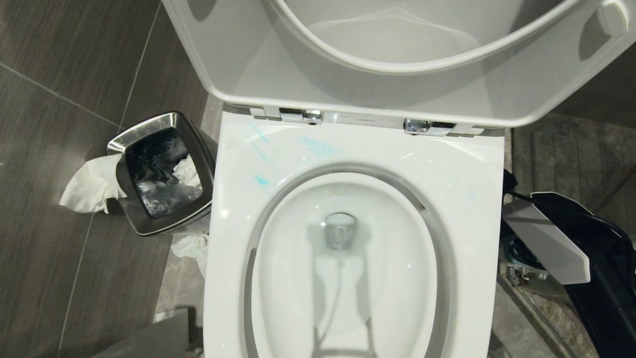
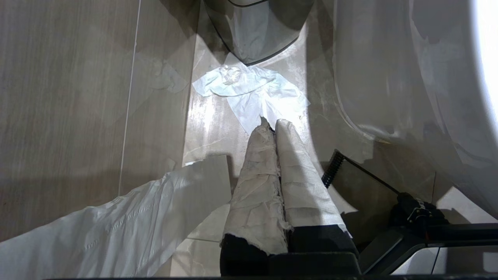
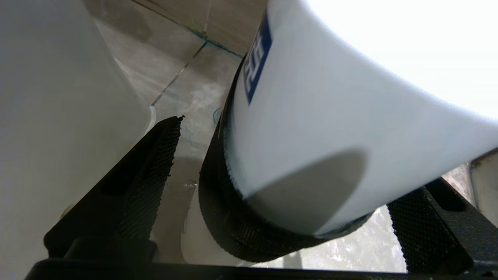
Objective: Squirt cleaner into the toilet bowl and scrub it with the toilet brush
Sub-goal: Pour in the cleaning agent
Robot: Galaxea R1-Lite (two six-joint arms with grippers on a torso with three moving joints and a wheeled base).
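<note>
Right tool (image 3: 280, 186): beside toilet bowl (image 1: 462, 169), jaws wide around white bottle (image 3: 330, 128).
Left tool (image 2: 274, 126): closed, empty, beside toilet bowl.
Cleaner (image 1: 318, 145): smeared on rim.

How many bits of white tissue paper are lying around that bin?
3: one draped over the bin's left edge, one inside it, one on the floor in front. More may be hidden.

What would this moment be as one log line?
right gripper: open around white container | left gripper: shut, parked | toilet bowl: cleaner on rim
</note>
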